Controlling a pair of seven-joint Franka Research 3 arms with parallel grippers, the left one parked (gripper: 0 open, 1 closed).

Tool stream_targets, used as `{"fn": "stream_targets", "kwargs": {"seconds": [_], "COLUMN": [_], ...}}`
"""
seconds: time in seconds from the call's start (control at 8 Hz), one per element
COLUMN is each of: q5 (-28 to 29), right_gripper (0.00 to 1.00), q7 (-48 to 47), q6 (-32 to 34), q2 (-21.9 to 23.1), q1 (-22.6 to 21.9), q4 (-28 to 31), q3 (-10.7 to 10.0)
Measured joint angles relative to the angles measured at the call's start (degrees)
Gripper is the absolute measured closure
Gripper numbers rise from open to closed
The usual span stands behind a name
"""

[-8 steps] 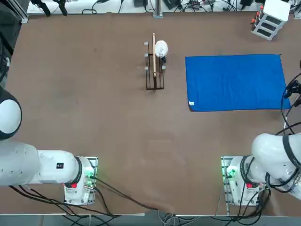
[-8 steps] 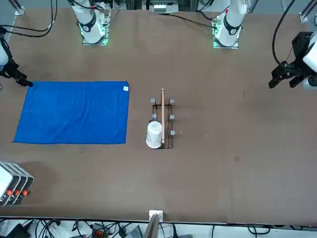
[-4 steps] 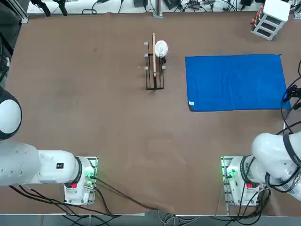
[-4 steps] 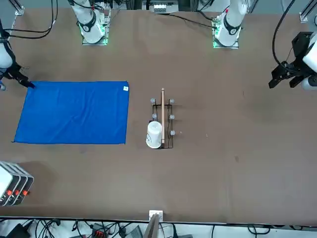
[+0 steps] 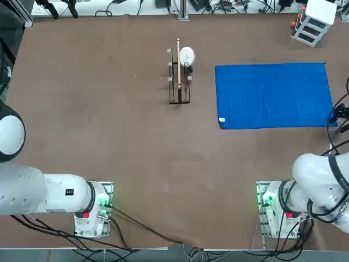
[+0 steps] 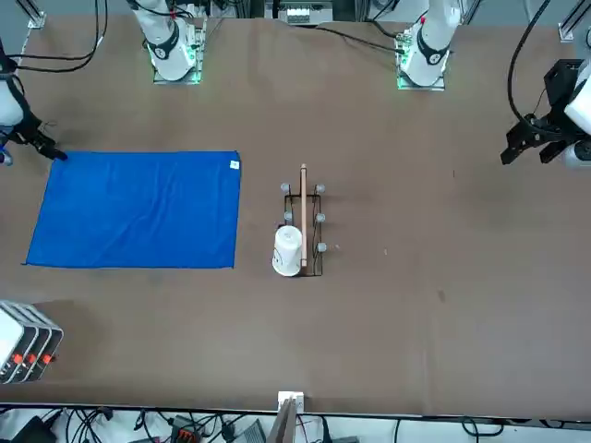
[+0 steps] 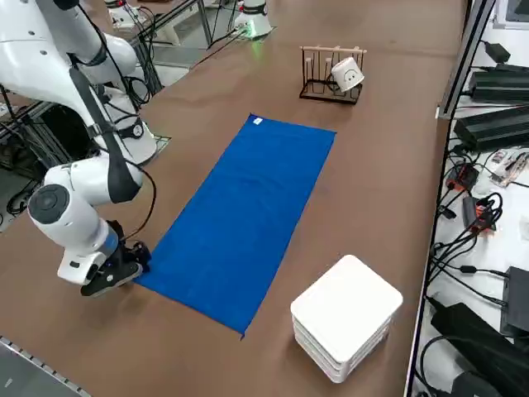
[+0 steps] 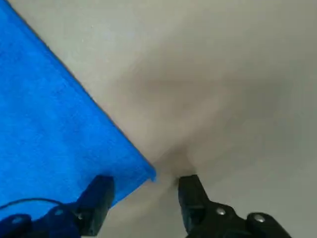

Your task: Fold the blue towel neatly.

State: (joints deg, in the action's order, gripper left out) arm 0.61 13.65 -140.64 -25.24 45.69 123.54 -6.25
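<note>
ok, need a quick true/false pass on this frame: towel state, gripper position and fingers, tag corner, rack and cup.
1. The bright-blue rectangular towel lies flat and unfolded on the brown table. True.
2. The right gripper has the towel lifted off the table. False: it sits low at the towel's near right corner, fingers open astride that corner, nothing raised.
3. The small white tag is at the corner the gripper is at. False: it is at the opposite near corner.
4. A white cup hangs on the small wooden peg rack. True.
5. The white box rests on the towel. False: it stands beside it, apart.
</note>
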Motion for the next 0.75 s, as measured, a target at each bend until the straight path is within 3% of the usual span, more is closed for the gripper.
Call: {"fn": "stream_targets", "kwargs": {"seconds": [0.75], "q5": [0.0], "right_gripper": [0.22], "q7": [0.0], "q6": [0.0], "q2": [-0.1], "q1": [-0.2], "q4": [-0.2], "q3": [1.0]}}
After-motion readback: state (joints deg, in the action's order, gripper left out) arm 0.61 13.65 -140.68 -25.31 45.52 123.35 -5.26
